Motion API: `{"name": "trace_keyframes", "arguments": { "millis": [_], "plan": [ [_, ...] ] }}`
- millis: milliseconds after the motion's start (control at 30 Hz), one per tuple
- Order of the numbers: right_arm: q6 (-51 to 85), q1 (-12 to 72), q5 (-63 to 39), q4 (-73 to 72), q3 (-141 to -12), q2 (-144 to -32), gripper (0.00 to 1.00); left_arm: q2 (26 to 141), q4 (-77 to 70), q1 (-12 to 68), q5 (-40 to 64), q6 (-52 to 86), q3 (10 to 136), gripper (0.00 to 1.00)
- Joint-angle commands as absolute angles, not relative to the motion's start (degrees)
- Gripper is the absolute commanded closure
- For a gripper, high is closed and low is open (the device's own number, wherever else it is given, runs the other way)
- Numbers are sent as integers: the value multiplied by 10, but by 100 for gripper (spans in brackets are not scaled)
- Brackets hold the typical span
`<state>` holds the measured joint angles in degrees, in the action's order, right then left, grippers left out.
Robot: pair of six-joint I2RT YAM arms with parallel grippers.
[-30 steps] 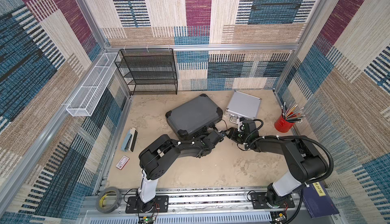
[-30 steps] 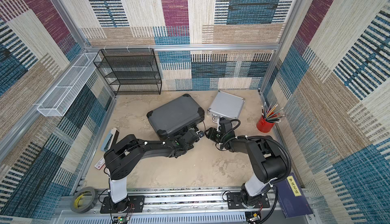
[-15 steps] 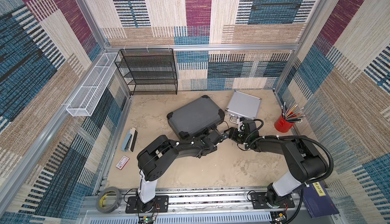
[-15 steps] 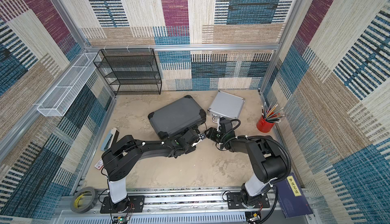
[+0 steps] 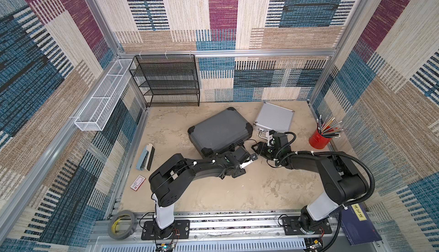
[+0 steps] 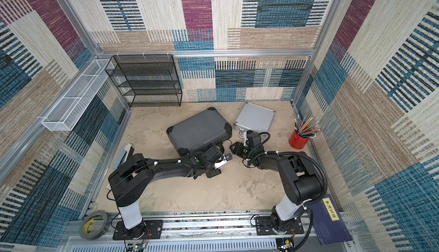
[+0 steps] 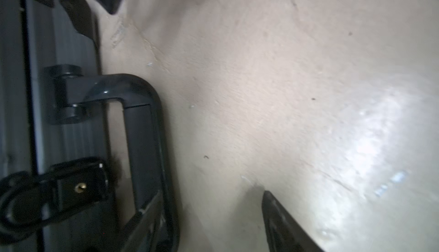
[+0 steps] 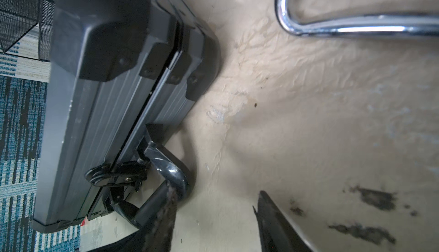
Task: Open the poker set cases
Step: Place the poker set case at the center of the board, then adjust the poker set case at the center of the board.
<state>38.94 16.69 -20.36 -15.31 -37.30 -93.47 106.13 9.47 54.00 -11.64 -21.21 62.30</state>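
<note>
Left gripper (image 5: 249, 155) has spread open beside the dark grey case (image 5: 219, 132) handle (image 7: 142, 132). Right gripper (image 5: 255, 148) is open too; lever the latch (image 7: 78, 186) outward gently.

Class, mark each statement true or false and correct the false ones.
1. Both the dark grey case and the silver case are closed. True.
2. The silver case is stacked on the dark grey case. False: it lies beside it.
3. The red cup holds pencils. True.
4. The right gripper clamps the chrome handle. False: its jaws stand open, clear of that handle.
5. The tape roll sits on the black rack. False: it lies by the front rail.
</note>
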Motion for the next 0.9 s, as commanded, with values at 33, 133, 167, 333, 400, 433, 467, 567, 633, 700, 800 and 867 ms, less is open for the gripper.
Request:
{"name": "trace_keyframes", "arguments": {
  "millis": [33, 133, 167, 333, 400, 433, 467, 567, 633, 700, 800, 867],
  "plan": [
    [368, 167, -196, -142, -388, -937, 44, 1037, 131, 530, -78, -187, 619, 31],
    [347, 165, -186, -125, -406, -934, 44, 1010, 123, 515, -65, -165, 615, 30],
    [336, 164, -185, -117, -415, -933, 43, 998, 119, 508, -60, -153, 612, 30],
    [261, 162, -168, -67, -476, -920, 34, 916, 85, 458, -23, -78, 589, 26],
    [235, 161, -155, -55, -498, -912, 28, 877, 62, 431, -8, -35, 574, 24],
    [221, 161, -152, -51, -511, -912, 25, 861, 49, 412, 1, -4, 566, 24],
    [207, 161, -153, -44, -526, -916, 23, 845, 37, 388, 23, 31, 557, 23],
    [171, 159, -159, -12, -594, -948, 19, 800, -27, 321, 79, 140, 513, 17],
    [146, 156, -172, 19, -649, -983, 19, 779, -60, 287, 99, 199, 487, 15],
    [120, 153, -185, 56, -710, -1022, 18, 766, -68, 266, 105, 243, 473, 15],
    [89, 145, -195, 107, -800, -1082, 17, 754, -73, 241, 104, 307, 453, 14],
    [69, 138, -211, 137, -855, -1118, 16, 748, -81, 226, 103, 348, 435, 13]
  ]
}}
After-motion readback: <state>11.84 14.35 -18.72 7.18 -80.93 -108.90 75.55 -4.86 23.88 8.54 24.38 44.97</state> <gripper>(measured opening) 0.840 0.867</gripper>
